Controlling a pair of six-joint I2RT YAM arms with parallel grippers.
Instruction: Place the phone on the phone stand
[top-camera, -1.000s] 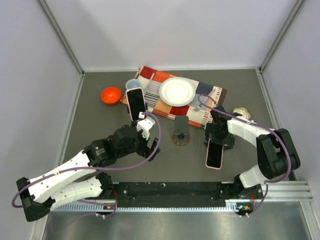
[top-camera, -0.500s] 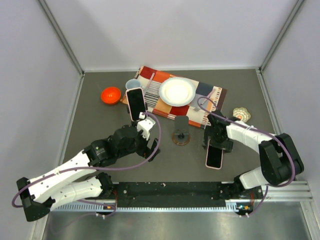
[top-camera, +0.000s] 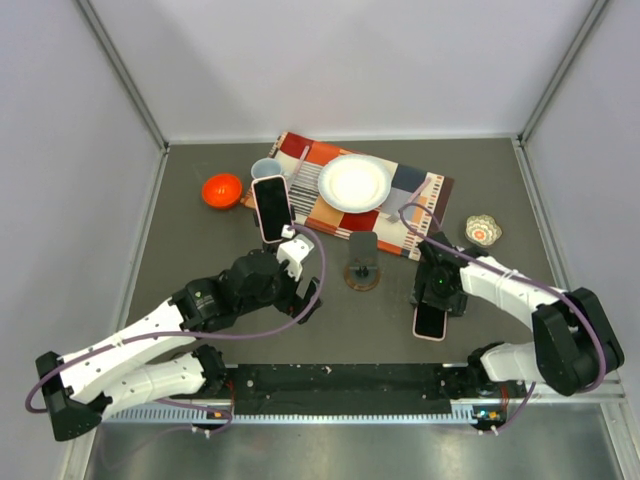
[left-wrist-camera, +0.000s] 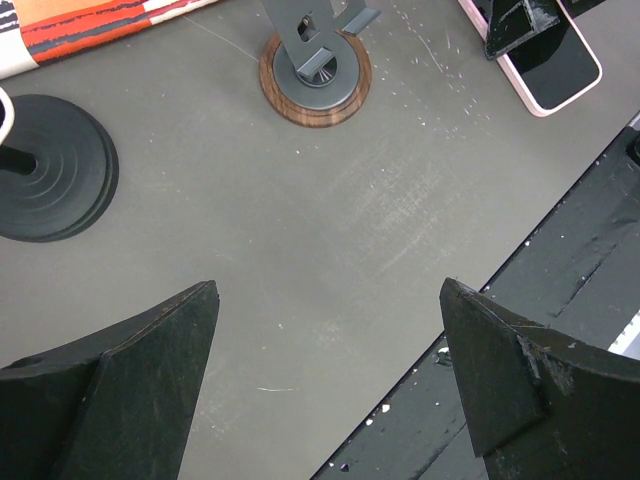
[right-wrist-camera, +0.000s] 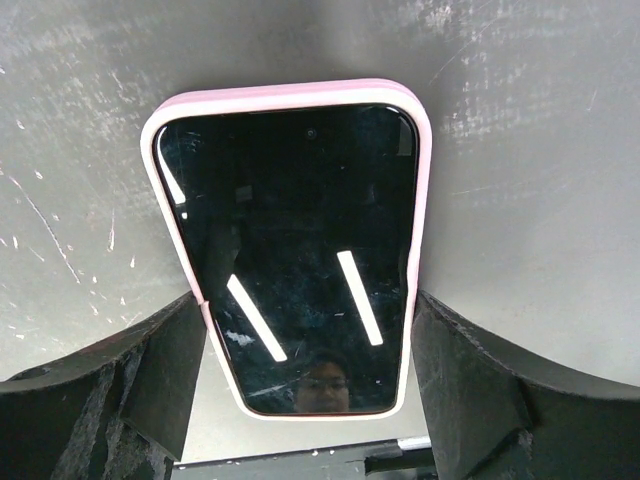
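Note:
A pink-cased phone (top-camera: 430, 320) lies screen up on the grey table, right of centre. My right gripper (top-camera: 433, 300) is over its far end. In the right wrist view the fingers (right-wrist-camera: 150, 370) press both long edges of the phone (right-wrist-camera: 300, 240), so the right gripper (right-wrist-camera: 310, 300) is shut on it. The phone stand (top-camera: 362, 265), grey on a round wooden base, stands empty in the middle and also shows in the left wrist view (left-wrist-camera: 315, 60). My left gripper (top-camera: 303, 290) is open and empty left of the stand, its view (left-wrist-camera: 330, 290) showing bare table and the phone (left-wrist-camera: 545, 55).
A second phone (top-camera: 272, 207) stands upright on a black round-based holder (left-wrist-camera: 50, 165). Behind are an orange bowl (top-camera: 222, 189), a blue cup (top-camera: 265, 169), and a white plate (top-camera: 354, 183) on a patterned cloth (top-camera: 420, 195). A small dish (top-camera: 483, 231) sits far right. A black rail (top-camera: 350, 380) runs along the near edge.
My right gripper has moved towards the near edge, and the pink phone shifted slightly that way with it. The small dish is now uncovered. The left arm barely moved.

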